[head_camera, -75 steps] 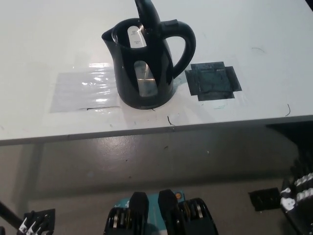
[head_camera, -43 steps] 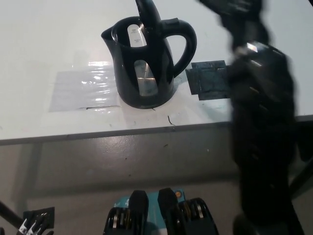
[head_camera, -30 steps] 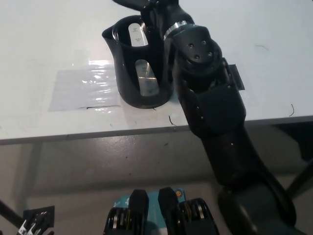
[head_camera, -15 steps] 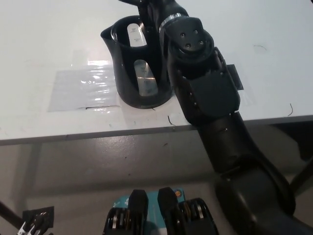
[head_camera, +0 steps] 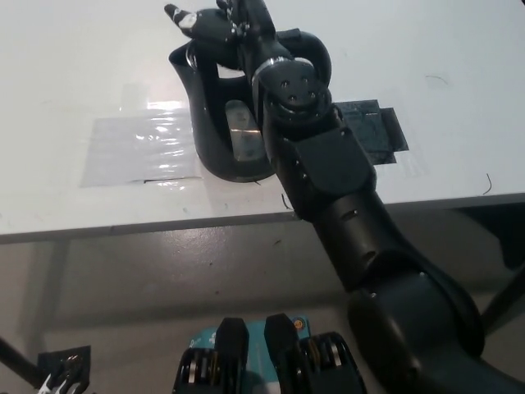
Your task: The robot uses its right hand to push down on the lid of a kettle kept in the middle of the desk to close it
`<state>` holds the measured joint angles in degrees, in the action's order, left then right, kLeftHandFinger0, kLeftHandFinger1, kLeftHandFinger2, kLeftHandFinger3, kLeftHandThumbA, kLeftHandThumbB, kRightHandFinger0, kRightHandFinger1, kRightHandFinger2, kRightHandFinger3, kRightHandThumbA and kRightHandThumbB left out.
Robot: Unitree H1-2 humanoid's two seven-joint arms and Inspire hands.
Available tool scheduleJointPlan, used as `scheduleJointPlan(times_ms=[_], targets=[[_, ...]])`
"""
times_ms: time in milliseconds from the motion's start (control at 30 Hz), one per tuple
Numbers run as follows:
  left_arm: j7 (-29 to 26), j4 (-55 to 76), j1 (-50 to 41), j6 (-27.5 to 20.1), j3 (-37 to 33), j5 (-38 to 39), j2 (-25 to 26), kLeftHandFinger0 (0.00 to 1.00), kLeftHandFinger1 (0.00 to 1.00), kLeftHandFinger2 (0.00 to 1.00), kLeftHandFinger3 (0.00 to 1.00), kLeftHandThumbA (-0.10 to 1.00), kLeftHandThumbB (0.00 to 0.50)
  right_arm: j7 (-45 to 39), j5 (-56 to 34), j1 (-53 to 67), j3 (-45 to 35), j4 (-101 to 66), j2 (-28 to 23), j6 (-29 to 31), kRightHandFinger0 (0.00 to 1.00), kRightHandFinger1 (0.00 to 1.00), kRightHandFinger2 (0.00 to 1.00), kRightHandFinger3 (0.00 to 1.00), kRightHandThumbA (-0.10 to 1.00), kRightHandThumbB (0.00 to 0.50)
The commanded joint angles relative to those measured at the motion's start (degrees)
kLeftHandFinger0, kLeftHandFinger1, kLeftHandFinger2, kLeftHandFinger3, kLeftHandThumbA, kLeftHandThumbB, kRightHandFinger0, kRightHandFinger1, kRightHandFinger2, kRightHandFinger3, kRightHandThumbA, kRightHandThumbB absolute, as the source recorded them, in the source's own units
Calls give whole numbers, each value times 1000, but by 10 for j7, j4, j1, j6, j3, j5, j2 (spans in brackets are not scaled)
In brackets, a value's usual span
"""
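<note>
A black electric kettle (head_camera: pixel 215 135) stands on the white desk (head_camera: pixel 74 74), its spout to the left and its handle (head_camera: pixel 315 54) to the right. My black right hand (head_camera: pixel 215 26) lies flat across the kettle's top, fingers stretched toward the spout and holding nothing. It covers the mouth, so the lid is hidden beneath it. The right arm (head_camera: pixel 328 172) runs up from the bottom right across the kettle's right side. A sliver of my left hand (head_camera: pixel 56 384) rests at the lower left corner, below the desk.
A clear shiny film (head_camera: pixel 135 152) is stuck to the desk left of the kettle. A dark taped patch (head_camera: pixel 379 135) lies to its right. The desk's front edge (head_camera: pixel 148 226) runs across the picture, with grey floor below.
The right hand has moved up and leftward over the kettle's mouth, which was still seen open inside half a second ago. The kettle stays in place.
</note>
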<state>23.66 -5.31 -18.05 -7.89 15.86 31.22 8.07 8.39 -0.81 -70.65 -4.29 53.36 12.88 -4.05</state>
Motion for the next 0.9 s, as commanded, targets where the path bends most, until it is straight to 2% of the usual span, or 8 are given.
scheduleJointPlan(times_ms=[0,100,300,567,667,733,867], targets=[[13,21,-1,-12,-6,4,7,1000,1000,1000,1000,1000,484,5,-23,-42,-13,21,9,80,1000,1000,1000,1000,710,145],[10,21,3,-8,-7,4,8,1000,1000,1000,1000,1000,500,9,-36,-49,-28,51,13,94,1000,1000,1000,1000,693,153],[9,25,5,-3,-13,6,6,1000,1000,1000,1000,1000,500,14,-44,-55,-41,96,19,123,1000,1000,1000,1000,642,146],[0,28,15,-5,-27,-9,5,1000,1000,1000,1000,1000,500,27,-38,-124,-36,173,20,126,1000,1000,1000,1000,608,161],[-2,32,14,-2,-31,-12,6,1000,1000,1000,1000,1000,500,43,-25,-154,-24,206,22,115,1000,1000,1000,1000,664,193],[2,33,15,-1,-33,-12,10,1000,1000,1000,1000,1000,500,45,-29,-163,-26,218,25,116,1000,1000,1000,960,641,185],[5,35,19,0,-33,-10,13,1000,1000,1000,1000,1000,500,45,-39,-167,-32,233,30,115,1000,1000,1000,1000,609,178]])
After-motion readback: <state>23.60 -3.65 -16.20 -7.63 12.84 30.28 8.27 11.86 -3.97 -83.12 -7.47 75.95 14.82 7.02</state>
